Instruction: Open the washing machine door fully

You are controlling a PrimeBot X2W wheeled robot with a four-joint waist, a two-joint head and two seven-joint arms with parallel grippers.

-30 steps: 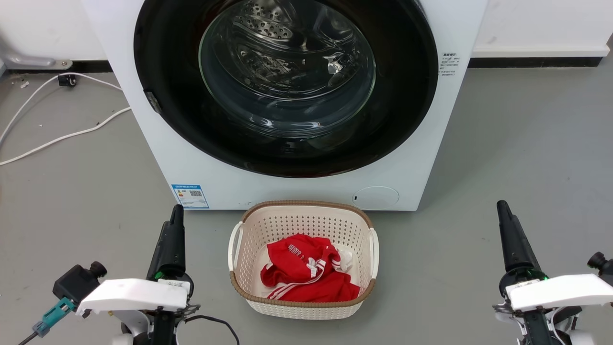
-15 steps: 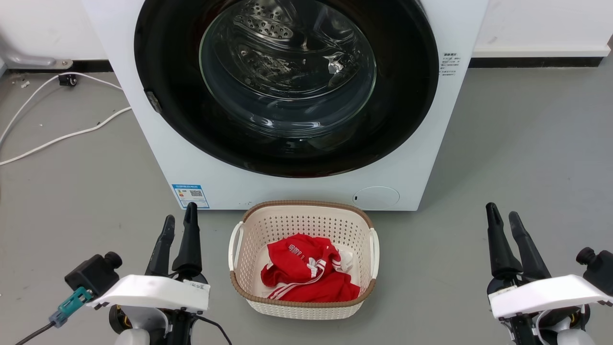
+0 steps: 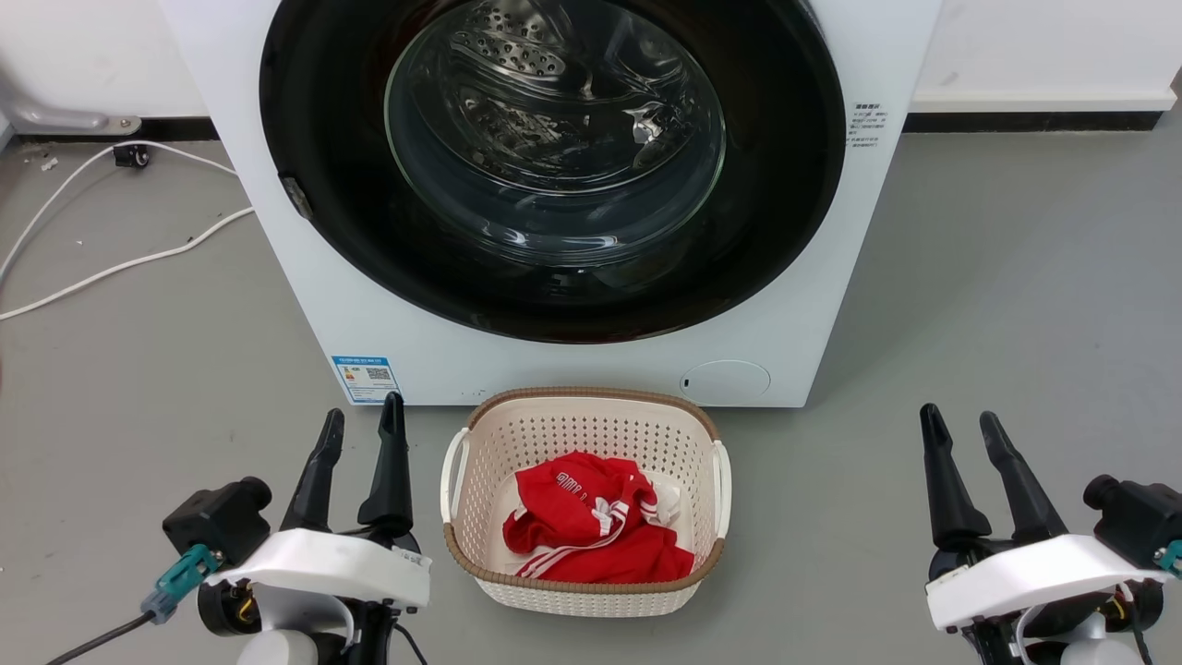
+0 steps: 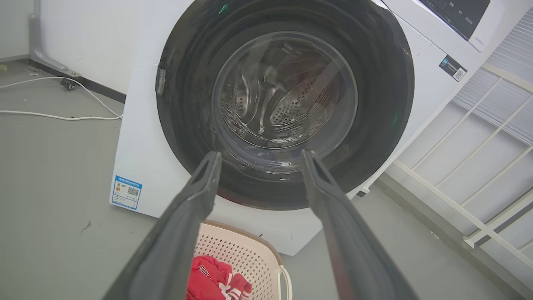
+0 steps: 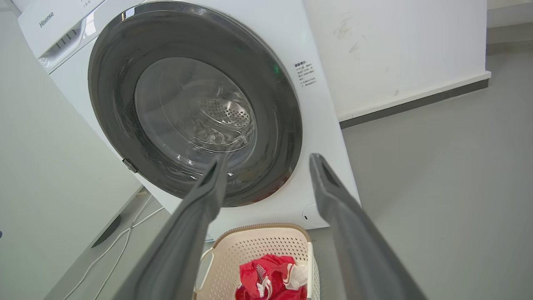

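The white washing machine (image 3: 813, 277) stands ahead, and its round glossy black washing machine door (image 3: 776, 203) with a clear glass bowl lies flat against the front. A small latch shows on the door's left rim. My left gripper (image 3: 360, 417) hovers open over the floor, left of the basket and well short of the machine. My right gripper (image 3: 956, 417) is open too, at the lower right, far from the door. The door (image 4: 387, 104) faces my left gripper (image 4: 260, 156) in the left wrist view. In the right wrist view the door (image 5: 275, 121) lies beyond my right gripper (image 5: 266, 160).
A cream perforated basket (image 3: 480, 563) holding red clothing (image 3: 591, 526) sits on the floor right in front of the machine. White cables (image 3: 111, 268) trail across the grey floor at the left. A white railing (image 4: 479, 175) stands beside the machine.
Both grippers have stayed open, their wrists turning. Both arms drifted a little inward toward the centre. The door has not moved.
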